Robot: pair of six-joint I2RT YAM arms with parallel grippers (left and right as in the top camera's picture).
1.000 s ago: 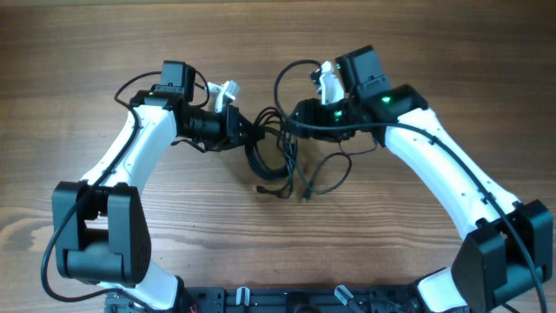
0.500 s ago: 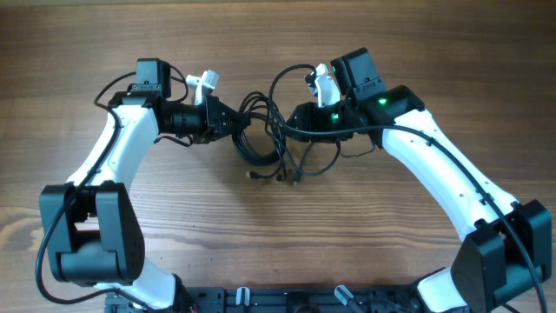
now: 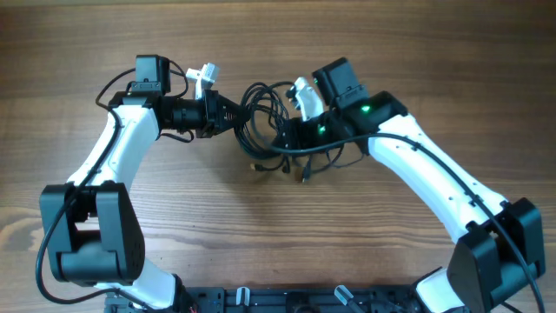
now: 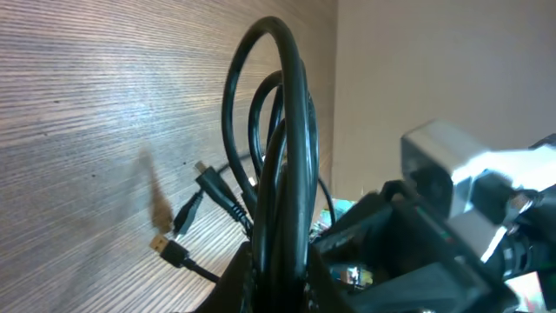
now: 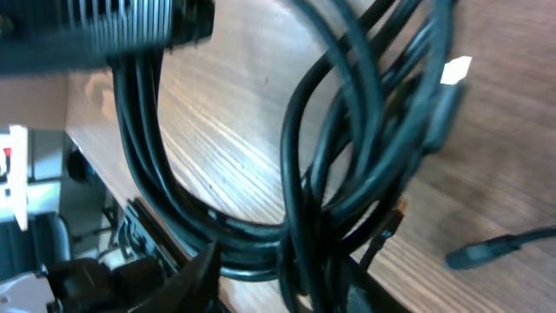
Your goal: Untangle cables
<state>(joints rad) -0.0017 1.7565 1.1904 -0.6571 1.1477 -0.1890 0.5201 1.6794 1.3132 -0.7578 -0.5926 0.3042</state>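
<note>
On the wooden table (image 3: 417, 52) the cables (image 4: 294, 122) sit knotted between my arms; left hand (image 3: 233, 116) clamps the loops from its side; right hand (image 3: 288, 139) is closing on them opposite, equally close.

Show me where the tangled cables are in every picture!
Overhead: cables bunched at the top middle.
Left wrist: tall loops in the centre, rising from the bottom edge.
Right wrist: thick strands filling the middle.
Shared landmark: the wooden table under them in all three.
</note>
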